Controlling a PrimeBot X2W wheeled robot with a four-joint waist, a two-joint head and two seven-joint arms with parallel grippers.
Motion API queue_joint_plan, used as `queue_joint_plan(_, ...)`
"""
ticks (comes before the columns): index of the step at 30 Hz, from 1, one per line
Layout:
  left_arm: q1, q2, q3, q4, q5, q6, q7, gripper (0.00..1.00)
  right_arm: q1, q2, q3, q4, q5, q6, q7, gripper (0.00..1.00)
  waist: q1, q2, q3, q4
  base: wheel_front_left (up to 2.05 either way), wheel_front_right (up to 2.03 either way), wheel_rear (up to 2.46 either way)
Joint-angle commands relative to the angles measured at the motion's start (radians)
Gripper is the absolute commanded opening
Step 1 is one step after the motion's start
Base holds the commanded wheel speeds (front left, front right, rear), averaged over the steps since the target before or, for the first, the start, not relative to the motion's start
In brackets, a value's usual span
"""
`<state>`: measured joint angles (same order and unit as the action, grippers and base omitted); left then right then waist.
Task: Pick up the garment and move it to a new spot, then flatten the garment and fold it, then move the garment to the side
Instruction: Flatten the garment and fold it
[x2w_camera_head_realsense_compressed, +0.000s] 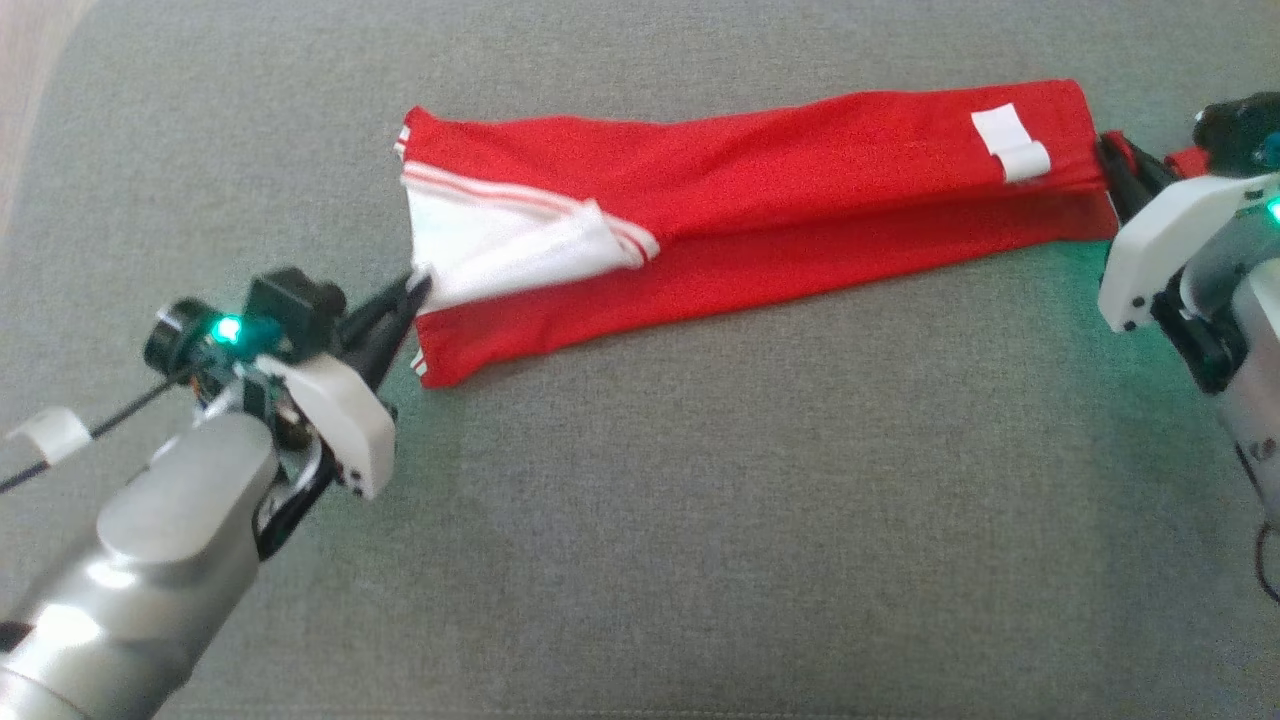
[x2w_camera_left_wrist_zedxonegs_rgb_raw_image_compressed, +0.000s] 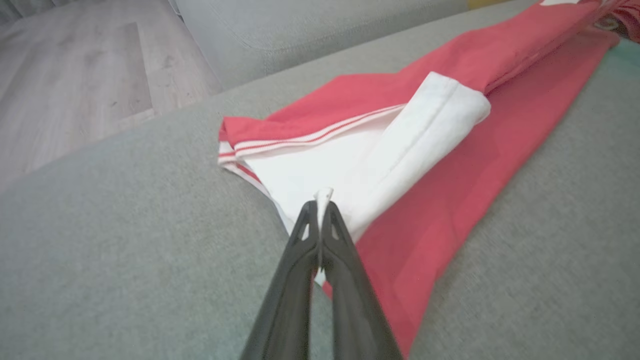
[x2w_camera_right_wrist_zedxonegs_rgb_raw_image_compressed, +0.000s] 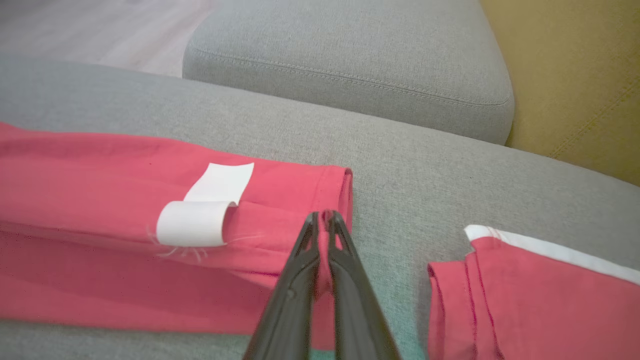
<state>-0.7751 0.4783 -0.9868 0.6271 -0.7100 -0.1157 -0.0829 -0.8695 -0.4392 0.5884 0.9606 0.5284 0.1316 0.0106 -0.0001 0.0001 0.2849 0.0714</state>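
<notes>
A long red fabric garment (x2w_camera_head_realsense_compressed: 800, 200) (x2w_camera_left_wrist_zedxonegs_rgb_raw_image_compressed: 450, 200) (x2w_camera_right_wrist_zedxonegs_rgb_raw_image_compressed: 75, 170) with white, red-striped trim lies folded into a narrow band across the far half of a broad grey woven cushion (x2w_camera_head_realsense_compressed: 700, 500) (x2w_camera_left_wrist_zedxonegs_rgb_raw_image_compressed: 100, 250) (x2w_camera_right_wrist_zedxonegs_rgb_raw_image_compressed: 425, 165). At the garment's left end a white panel (x2w_camera_head_realsense_compressed: 500, 240) (x2w_camera_left_wrist_zedxonegs_rgb_raw_image_compressed: 350, 165) is turned back over the red cloth. There the left end effector (x2w_camera_head_realsense_compressed: 420, 285) (x2w_camera_left_wrist_zedxonegs_rgb_raw_image_compressed: 320, 205) has its two dark fingers pressed together on the lower corner of that white panel, a sliver of white cloth poking out past the tips. At the garment's right end, the right end effector (x2w_camera_head_realsense_compressed: 1108, 150) (x2w_camera_right_wrist_zedxonegs_rgb_raw_image_compressed: 324, 216) is likewise closed narrow, pinching the red hem at its edge so that a ridge of red fabric rises between the fingers. Near that same end, on top of the garment, sits a white rectangular label (x2w_camera_head_realsense_compressed: 1010, 145) (x2w_camera_right_wrist_zedxonegs_rgb_raw_image_compressed: 200, 220) with its free end curled over. Just to the right of the garment, apart from it, lies another red cloth with a white edge (x2w_camera_right_wrist_zedxonegs_rgb_raw_image_compressed: 525, 300). Beyond the garment are a second grey cushion (x2w_camera_right_wrist_zedxonegs_rgb_raw_image_compressed: 350, 60) (x2w_camera_left_wrist_zedxonegs_rgb_raw_image_compressed: 300, 35), a pale wooden floor (x2w_camera_left_wrist_zedxonegs_rgb_raw_image_compressed: 75, 75) and ochre upholstery (x2w_camera_right_wrist_zedxonegs_rgb_raw_image_compressed: 575, 75).
</notes>
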Motion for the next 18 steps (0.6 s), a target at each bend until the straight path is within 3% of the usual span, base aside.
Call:
queue_joint_plan(1,-0.026,0.054,0.026,-0.029,-0.01,-0.003,0.015,0.0,0.006,-0.03,0.027,-0.027,0.003,-0.001,0.002,0.0,0.0001,-0.0001,-0.001,-0.002,0.0,0.0,0.0)
queue_joint_plan(5,-0.009,0.071,-0.002,-0.064,-0.012,-0.003,0.075,0.0,0.004,-0.065,0.114,-0.026,-0.027,-0.001,0.01,0.0,0.0001,-0.0001,-0.002,-0.005,0.0,0.0,0.0)
queue_joint_plan(8,-0.009,0.076,-0.024,-0.08,0.017,0.021,0.088,0.0,0.0,-0.069,0.155,-0.009,-0.017,-0.001,0.016,0.0,0.0001,-0.0001,0.0,-0.012,0.0,0.0,0.0)
queue_joint_plan(9,-0.009,0.074,-0.025,-0.081,0.021,0.029,0.086,0.16,-0.003,-0.067,0.162,-0.006,-0.012,-0.001,0.016,0.4,0.0001,-0.0001,0.0,-0.013,0.0,0.0,0.0)
queue_joint_plan(10,-0.009,0.072,-0.021,-0.082,0.023,0.04,0.076,0.59,-0.005,-0.064,0.166,-0.004,-0.002,-0.001,0.018,1.0,0.0001,-0.0001,0.0,-0.015,0.0,0.0,0.0)
queue_joint_plan(11,-0.009,0.072,-0.021,-0.082,0.023,0.04,0.076,0.59,-0.005,-0.064,0.166,-0.004,-0.002,-0.001,0.018,1.0,0.0001,-0.0001,0.0,-0.015,0.0,0.0,0.0)
queue_joint_plan(12,-0.011,0.068,-0.014,-0.081,0.026,0.055,0.063,1.0,-0.01,-0.063,0.169,-0.002,0.006,-0.001,0.017,1.0,0.0001,-0.0001,0.0,-0.017,0.0,0.0,0.0)
queue_joint_plan(18,-0.039,0.012,0.107,-0.098,0.008,0.188,-0.135,1.0,-0.072,-0.022,0.072,-0.014,0.099,-0.001,-0.11,1.0,0.0001,-0.0001,-0.03,-0.03,0.0,0.0,0.0)
